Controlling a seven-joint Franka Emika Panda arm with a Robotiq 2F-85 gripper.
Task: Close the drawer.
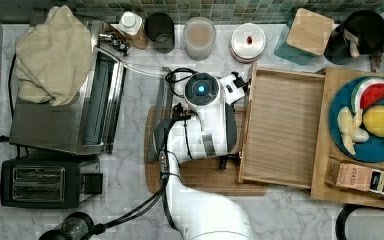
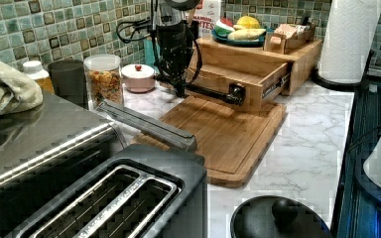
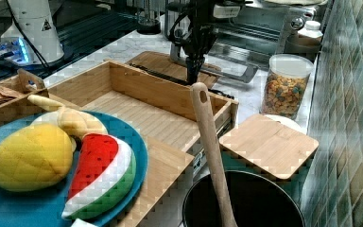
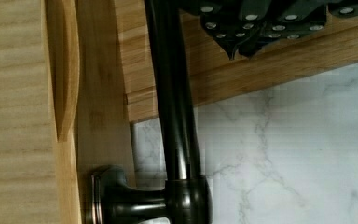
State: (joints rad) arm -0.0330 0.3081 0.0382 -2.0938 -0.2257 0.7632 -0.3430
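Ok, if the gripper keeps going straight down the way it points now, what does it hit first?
Probably the bamboo cutting board: the gripper sits right beside the dark metal bar handle on the open light-wood drawer's front panel, above the board. Depth is unclear, so contact with the bar may already exist.

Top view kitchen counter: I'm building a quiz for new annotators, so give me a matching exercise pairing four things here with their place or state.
Things:
1. drawer
2. blue fruit plate
3. cutting board
4. cereal jar

Places or states:
A. flat on the marble counter, under the arm
B. pulled out, nothing inside
C. standing by the tiled wall
D. on top of the wooden box

Pairs: 1-B, 2-D, 3-A, 4-C. The gripper sits at the drawer's dark handle bar.
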